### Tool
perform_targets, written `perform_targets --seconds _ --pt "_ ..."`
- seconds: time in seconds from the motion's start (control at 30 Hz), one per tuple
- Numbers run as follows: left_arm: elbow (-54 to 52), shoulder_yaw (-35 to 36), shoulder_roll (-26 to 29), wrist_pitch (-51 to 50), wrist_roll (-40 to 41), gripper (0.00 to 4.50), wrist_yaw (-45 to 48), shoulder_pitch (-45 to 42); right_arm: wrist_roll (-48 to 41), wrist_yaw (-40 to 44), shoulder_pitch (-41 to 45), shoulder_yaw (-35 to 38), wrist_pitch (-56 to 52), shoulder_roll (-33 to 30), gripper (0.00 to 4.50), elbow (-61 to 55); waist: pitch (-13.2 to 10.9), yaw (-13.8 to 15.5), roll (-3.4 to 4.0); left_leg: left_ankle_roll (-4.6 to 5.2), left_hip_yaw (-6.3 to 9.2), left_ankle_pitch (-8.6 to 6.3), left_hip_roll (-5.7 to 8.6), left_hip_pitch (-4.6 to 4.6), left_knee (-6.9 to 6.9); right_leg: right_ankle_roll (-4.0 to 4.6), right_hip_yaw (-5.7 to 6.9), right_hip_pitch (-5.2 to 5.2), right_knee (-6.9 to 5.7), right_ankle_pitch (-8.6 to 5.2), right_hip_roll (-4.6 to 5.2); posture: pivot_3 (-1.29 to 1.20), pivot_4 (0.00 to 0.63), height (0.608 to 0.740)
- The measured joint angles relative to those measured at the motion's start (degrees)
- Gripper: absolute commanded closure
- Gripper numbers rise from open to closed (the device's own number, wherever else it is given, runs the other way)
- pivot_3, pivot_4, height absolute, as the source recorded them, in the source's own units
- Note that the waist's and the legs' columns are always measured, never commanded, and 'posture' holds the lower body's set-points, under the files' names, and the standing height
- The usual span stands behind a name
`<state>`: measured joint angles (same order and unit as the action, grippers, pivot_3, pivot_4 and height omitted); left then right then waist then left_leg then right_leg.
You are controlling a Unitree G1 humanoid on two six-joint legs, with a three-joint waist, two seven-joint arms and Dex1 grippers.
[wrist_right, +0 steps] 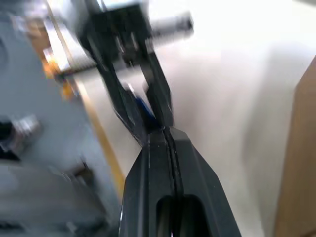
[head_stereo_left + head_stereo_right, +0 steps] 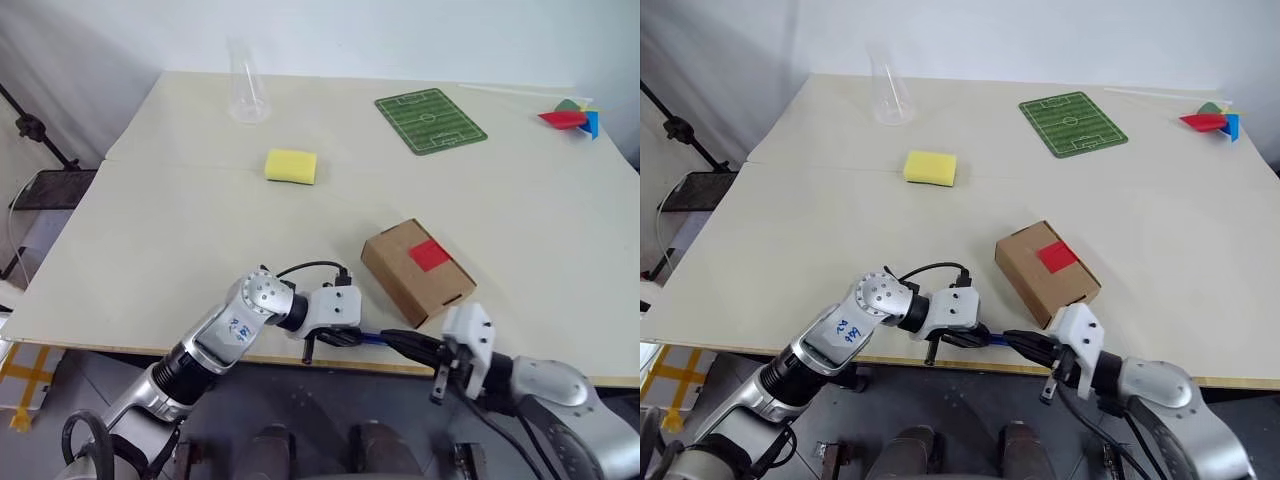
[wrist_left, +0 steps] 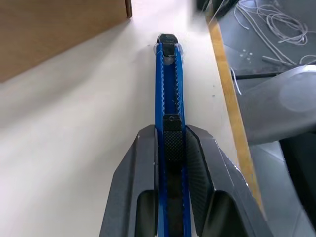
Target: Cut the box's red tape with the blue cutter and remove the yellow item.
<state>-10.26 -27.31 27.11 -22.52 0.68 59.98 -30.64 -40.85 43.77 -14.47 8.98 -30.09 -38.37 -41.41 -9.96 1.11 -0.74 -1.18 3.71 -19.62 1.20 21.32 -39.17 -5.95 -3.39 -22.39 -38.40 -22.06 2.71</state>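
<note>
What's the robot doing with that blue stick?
The robot's left gripper is clamped on the blue cutter, holding it just above the near edge of the table. Its right gripper is at the cutter's other end, its fingers almost together. The box sits close by, and the red tape on top is not cut yet. A yellow sponge, a clear flask, a small green pitch mat and a paper pinwheel lie farther back.
</note>
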Motion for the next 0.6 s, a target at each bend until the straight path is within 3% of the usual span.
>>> perform_targets --seconds 0.13,0.2,0.33,0.43,0.6 --pt "3.0 6.8 1.8 16.2 3.0 4.06 0.5 4.1 -16.9 -4.9 -3.2 10.1 -6.7 -4.7 2.22 -4.6 0.0 0.1 -0.01 -0.01 0.0 0.01 -0.02 -0.03 0.0 0.01 0.02 0.04 0.04 0.01 0.0 0.0 0.15 0.74" --pt "4.7 10.6 3.3 27.4 5.2 4.06 2.2 6.6 -30.9 -10.9 -5.1 14.5 -9.3 -8.9 1.48 -5.3 0.0 0.1 0.01 0.0 0.0 0.0 -0.04 -0.04 0.0 0.01 0.02 0.07 0.07 0.01 0.02 0.0 0.15 0.74" --pt "6.4 15.2 2.6 37.6 8.0 4.06 2.3 6.6 -53.4 -23.0 -4.3 16.4 -11.9 -20.3 0.21 -5.4 0.0 0.2 -0.05 0.09 0.02 0.0 -0.04 -0.1 -0.01 0.02 0.09 0.27 0.27 0.02 0.04 0.0 0.15 0.74" --pt "7.3 15.5 1.3 42.0 8.1 4.06 2.1 5.1 -64.8 -33.4 -1.8 12.8 -11.8 -25.3 0.06 -4.2 0.0 0.4 -0.11 0.15 0.1 -0.03 -0.04 -0.11 -0.02 -0.03 0.17 0.44 0.5 0.05 0.05 0.0 0.15 0.74" --pt "9.0 15.3 -0.3 44.8 8.2 4.06 1.9 2.0 -70.7 -43.4 5.2 5.1 -7.3 -23.0 0.06 -2.3 0.0 0.2 -0.15 0.25 0.08 -0.08 0.0 -0.02 -0.04 -0.14 0.16 0.43 0.64 0.1 0.05 0.0 0.15 0.74"
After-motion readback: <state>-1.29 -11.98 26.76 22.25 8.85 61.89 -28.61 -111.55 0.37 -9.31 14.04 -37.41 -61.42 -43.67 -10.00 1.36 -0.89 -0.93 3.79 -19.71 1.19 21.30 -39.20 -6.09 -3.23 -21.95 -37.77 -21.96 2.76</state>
